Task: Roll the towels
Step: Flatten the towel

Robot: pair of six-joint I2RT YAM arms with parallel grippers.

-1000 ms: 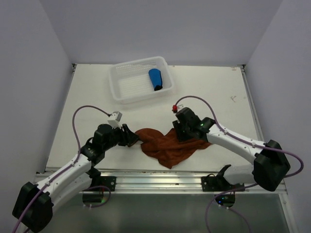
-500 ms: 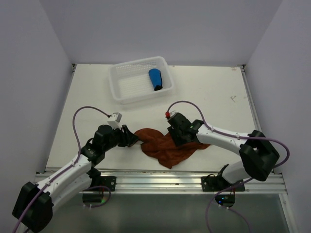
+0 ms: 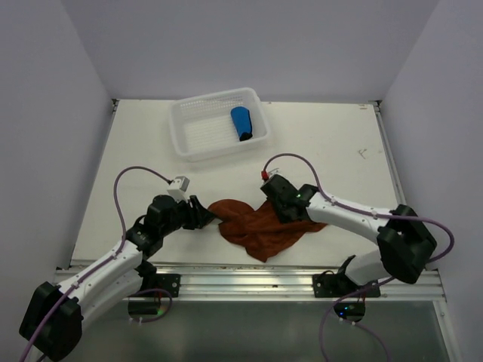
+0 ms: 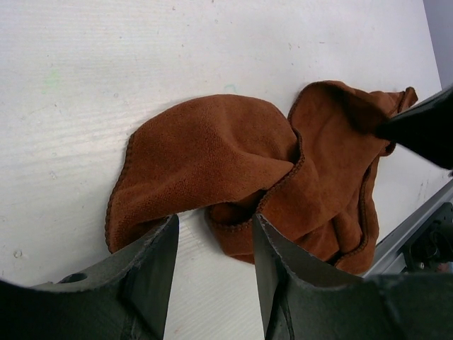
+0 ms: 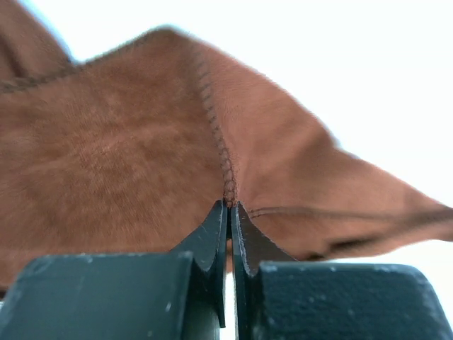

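A: Where does the rust-brown towel [image 3: 260, 226] lie?

B: It lies crumpled on the white table [image 3: 332, 143], near the front edge, between the two arms. It is not rolled.

A: And the right gripper [image 5: 228, 207], how does it stand to the cloth?

B: It is at the towel's far right part. Its two fingers are pressed together on a stitched hem of the towel, and the cloth rises there in a small peak.

A: The left gripper [image 4: 212, 223]?

B: Its fingers are spread apart and hold nothing. It is at the towel's left edge; in the left wrist view the near border of the cloth lies just in front of the two fingertips and across the gap between them.

A: The other towel?

B: The blue towel [image 3: 241, 123] is rolled and lies inside the white basket [image 3: 181, 139] at the far side of the table, well apart from both grippers.
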